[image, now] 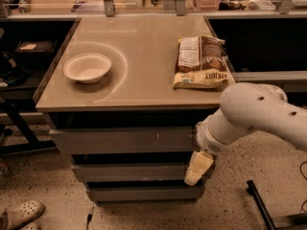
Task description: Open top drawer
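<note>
The top drawer (120, 140) is the widest flat grey front under the tan tabletop, with small whitish scratches right of centre. It looks shut or nearly so, its inside hidden. My gripper (196, 169) hangs from the white arm (249, 114) at the cabinet's right front. Its pale fingers point down in front of the right end of the middle drawer (129, 172), just below the top drawer's right end.
A white bowl (87, 67) and a brown snack bag (200, 61) lie on the tabletop (139, 51). A third grey drawer (139, 193) sits lowest. Dark shelving stands at left, a sandal (21, 214) on the floor, a black stand leg (261, 205) at right.
</note>
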Available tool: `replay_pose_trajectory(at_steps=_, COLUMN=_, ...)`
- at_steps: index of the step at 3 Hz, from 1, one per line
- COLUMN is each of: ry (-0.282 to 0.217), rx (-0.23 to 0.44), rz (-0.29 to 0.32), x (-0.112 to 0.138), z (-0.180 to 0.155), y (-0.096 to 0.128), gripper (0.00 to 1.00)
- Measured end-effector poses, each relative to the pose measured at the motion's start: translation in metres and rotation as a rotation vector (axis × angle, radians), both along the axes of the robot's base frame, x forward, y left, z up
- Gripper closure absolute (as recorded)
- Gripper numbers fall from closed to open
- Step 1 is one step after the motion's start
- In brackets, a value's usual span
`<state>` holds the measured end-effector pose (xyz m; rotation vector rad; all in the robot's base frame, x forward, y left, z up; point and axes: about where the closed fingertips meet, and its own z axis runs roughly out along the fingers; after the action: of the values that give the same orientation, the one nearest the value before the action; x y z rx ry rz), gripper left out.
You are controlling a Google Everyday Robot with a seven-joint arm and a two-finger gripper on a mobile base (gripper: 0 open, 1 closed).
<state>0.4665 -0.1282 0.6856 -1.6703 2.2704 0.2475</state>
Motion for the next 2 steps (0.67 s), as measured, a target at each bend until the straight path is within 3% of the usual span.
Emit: replay_pose_trajectory(at_steps=2, ry=-0.046, rx=-0.015, rz=0.026, x=0.027, z=-0.008, y=-0.003, gripper=0.0)
